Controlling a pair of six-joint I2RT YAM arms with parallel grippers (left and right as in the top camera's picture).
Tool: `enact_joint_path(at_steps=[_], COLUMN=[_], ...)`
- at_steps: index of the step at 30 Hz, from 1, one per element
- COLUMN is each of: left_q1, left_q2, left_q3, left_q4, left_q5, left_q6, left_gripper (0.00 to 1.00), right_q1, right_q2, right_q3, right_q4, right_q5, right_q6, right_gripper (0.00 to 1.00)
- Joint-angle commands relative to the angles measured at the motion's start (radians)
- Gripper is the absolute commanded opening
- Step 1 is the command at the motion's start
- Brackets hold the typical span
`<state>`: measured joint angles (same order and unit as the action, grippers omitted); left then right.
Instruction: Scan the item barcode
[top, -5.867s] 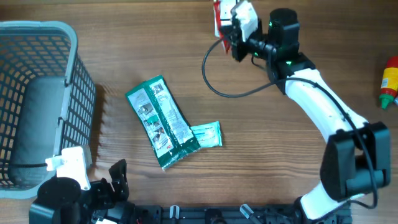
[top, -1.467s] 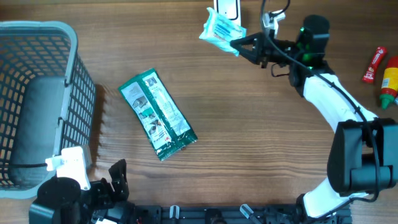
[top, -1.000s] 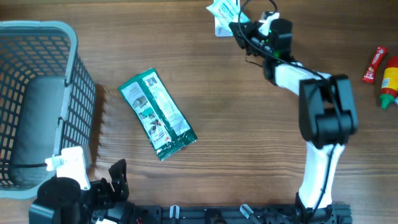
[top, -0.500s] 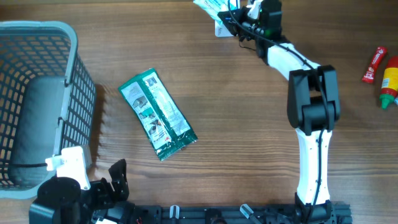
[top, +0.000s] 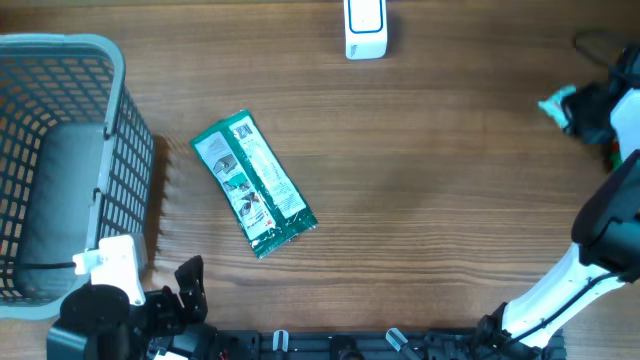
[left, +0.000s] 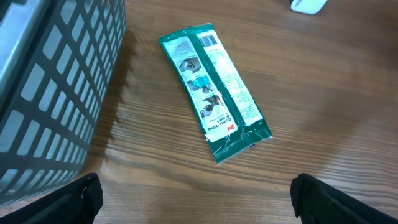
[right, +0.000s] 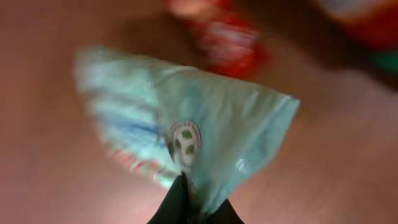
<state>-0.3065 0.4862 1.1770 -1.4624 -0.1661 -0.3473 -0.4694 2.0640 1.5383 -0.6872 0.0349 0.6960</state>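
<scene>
- The grey mesh basket (top: 128, 150) stands at the table's left edge. Nothing lies inside it.
- A long green packet (top: 255, 187) lies flat on the wood, near the basket but apart from it.
- My left gripper (left: 199, 200) hangs over the near edge of the table with jaws spread as wide as they go, gripping nothing, the green packet ahead of it.
- My right gripper (top: 588, 112), at the far right edge, is pinched tight on a corner of the pale teal packet (right: 186, 134), lifted off the table.
- The white scanner (top: 364, 27) sits at the far edge, well apart from the teal packet.
</scene>
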Motion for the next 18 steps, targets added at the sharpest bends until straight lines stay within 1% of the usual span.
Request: enact_joint_path(at_steps=[1,2,3,5,8,9,10,12,13,16,18], left_q1=[0.004,0.004,0.004,0.004,0.004,0.004,0.004,0.004,0.004,0.004,0.004], left_q2=[-0.003,-0.003,-0.003,-0.003,-0.003,-0.003,-0.003,-0.003,-0.003,-0.003,-0.003], left_q3=[-0.001,-0.001,-0.001,-0.001,-0.001,-0.001,-0.001,-0.001,-0.001,-0.001,-0.001], left_q4=[0.002,0.002,0.002,0.002,0.002,0.002,0.002,0.002,0.002,0.002,0.002], left_q5=[0.002,0.002,0.002,0.002,0.002,0.002,0.002,0.002,0.002,0.002,0.002], left_q6=[-0.009,-0.009,-0.009,-0.009,-0.009,-0.009,-0.009,-0.009,-0.009,-0.009,-0.009], left_gripper=[1.0,1.0,1.0,1.0,1.0,1.0,1.0,1.0,1.0,1.0,1.0], right_q1=[-0.027,-0.029,-0.029,-0.028,-0.012,0.024,0.091,0.192,0.282,0.528,0.724], right_q2=[0.013,0.005,-0.013,-0.079,-0.207,-0.264,-0.297,-0.301,-0.298,-0.284,-0.246], right_q3=[-0.04,-0.031,-0.016,0.003,0.003,0.003,0.003,0.002,-0.005,-0.014,-0.018], right_q4=[0.01,0.005,-0.016,-0.055,-0.078,-0.077,-0.065,-0.069,-0.074,-0.069,-0.043], right_q5=[0.129,0.088,0.039,-0.045,-0.239,-0.33,-0.407,-0.49,-0.512,-0.503,-0.482], right_q6=[0.047,0.024,0.002,0.006,0.039,0.026,-0.047,-0.146,-0.209,-0.34,-0.489], right_gripper=[0.15,0.62,1.0,1.0,1.0,1.0,1.0,1.0,1.0,1.0,1.0])
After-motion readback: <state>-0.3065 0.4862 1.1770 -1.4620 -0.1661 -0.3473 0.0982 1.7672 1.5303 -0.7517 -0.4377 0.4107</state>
